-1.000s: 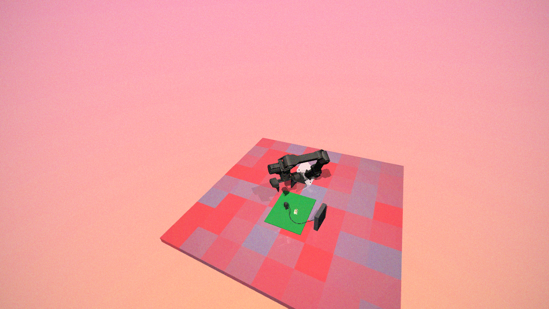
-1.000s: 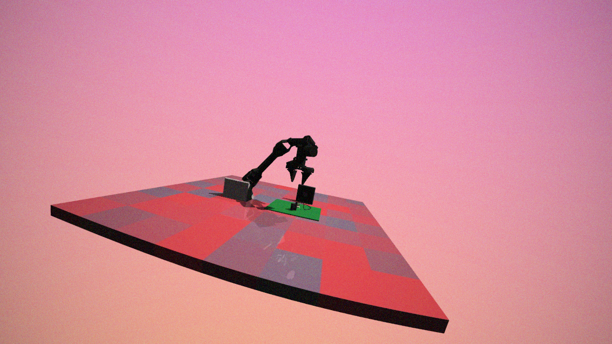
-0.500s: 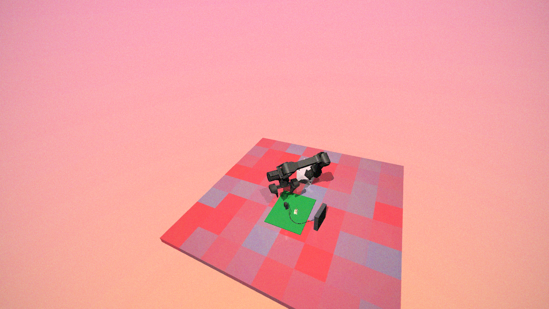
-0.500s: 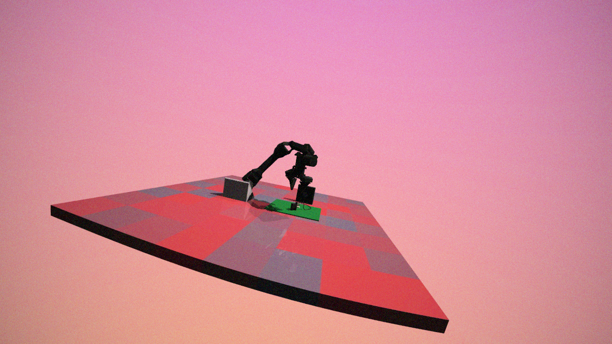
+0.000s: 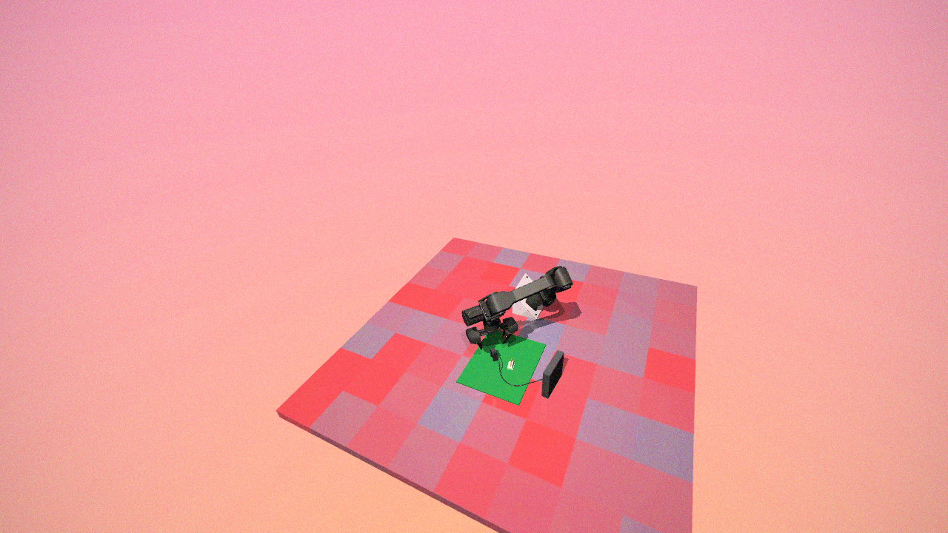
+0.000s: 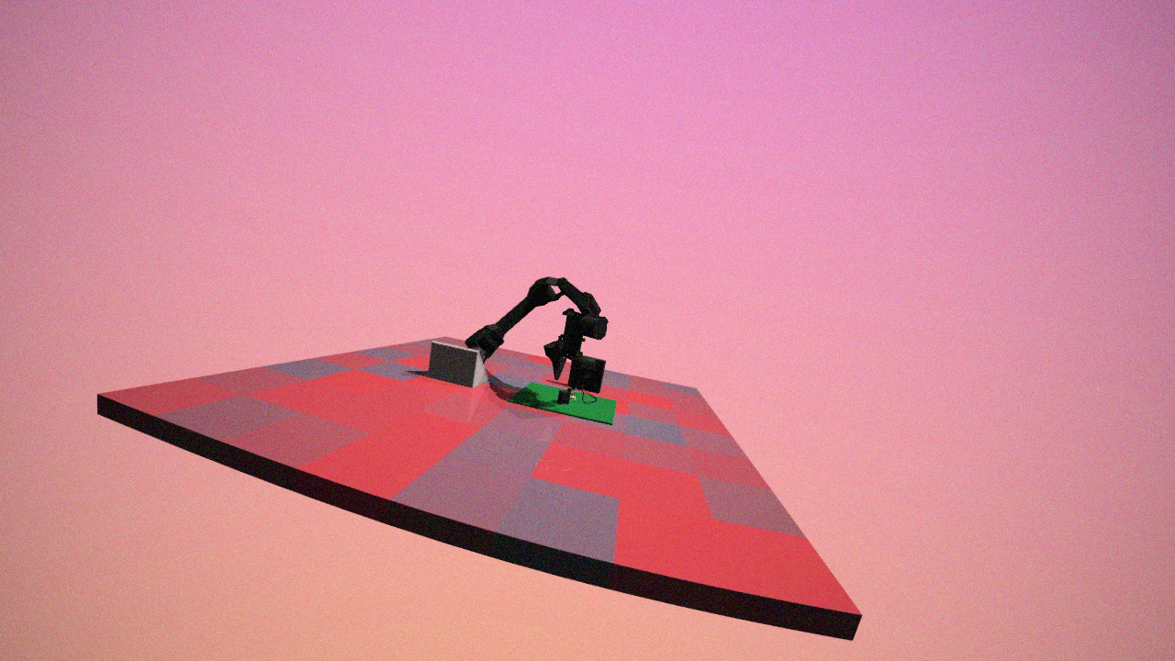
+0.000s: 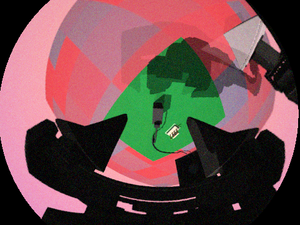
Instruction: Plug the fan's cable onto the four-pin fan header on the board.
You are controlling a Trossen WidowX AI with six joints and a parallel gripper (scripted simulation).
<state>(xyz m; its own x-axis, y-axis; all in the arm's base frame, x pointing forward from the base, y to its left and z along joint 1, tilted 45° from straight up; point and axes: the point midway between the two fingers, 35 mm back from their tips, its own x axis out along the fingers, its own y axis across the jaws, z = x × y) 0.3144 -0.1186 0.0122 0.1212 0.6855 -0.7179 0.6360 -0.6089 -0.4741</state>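
The green board (image 5: pixel 490 384) (image 6: pixel 601 410) (image 7: pixel 134 104) lies flat. The cream four-pin header (image 5: pixel 511 365) (image 7: pixel 173 131) stands on it with nothing on it. The dark plug (image 5: pixel 494 354) (image 6: pixel 564 396) (image 7: pixel 157 115) is over the board beside the header, off it; whether it touches the board is unclear. Its thin black cable (image 5: pixel 509 383) (image 7: pixel 154 144) curves to the black square fan (image 5: pixel 552 374) (image 6: pixel 587 374) (image 7: pixel 186 170), upright beside the board. My gripper (image 5: pixel 492 343) (image 7: pixel 157 118) is open and empty, above the plug, which shows between the fingertips in the wrist view. In the exterior view the fan stands behind the gripper area.
A pale wedge-shaped block (image 5: pixel 521 307) (image 6: pixel 452 364) (image 7: pixel 242 39) stands by the arm's base, behind the board. The arm reaches from there over the board's back edge. The patchwork table (image 5: pixel 543 444) (image 6: pixel 698 526) extends around the board.
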